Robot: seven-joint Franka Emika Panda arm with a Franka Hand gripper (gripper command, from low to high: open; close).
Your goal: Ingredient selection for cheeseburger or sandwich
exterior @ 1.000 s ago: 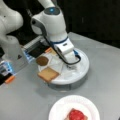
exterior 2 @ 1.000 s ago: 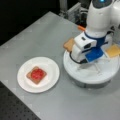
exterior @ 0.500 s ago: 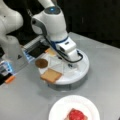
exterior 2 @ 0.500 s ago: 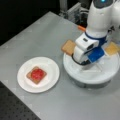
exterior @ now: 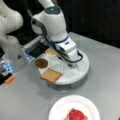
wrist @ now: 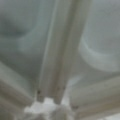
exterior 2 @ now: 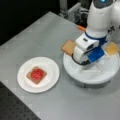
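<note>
On the white paper plate (exterior 2: 51,72) lies the sandwich stack: a tan toast square with a red disc (exterior 2: 37,74) on top, also at a front view's bottom (exterior: 76,115). The round white divided tray (exterior: 82,72) carries more ingredients: a toast square (exterior: 51,75) (exterior 2: 68,46), a dark brown disc (exterior: 41,63) and a yellow square (exterior: 50,51) (exterior 2: 112,48). My gripper (exterior: 71,65) (exterior 2: 83,62) is lowered into the tray's middle, its fingertips hidden by the hand. The wrist view shows only the tray's white dividers (wrist: 56,62) close up.
A second white robot base (exterior: 12,50) stands at a front view's left, with an orange item (exterior: 10,79) and dark equipment beside it. The grey table (exterior 2: 37,35) spreads around the plate and tray.
The hand has stayed at the same height. The food pieces on the tray have shifted; the plate has not moved.
</note>
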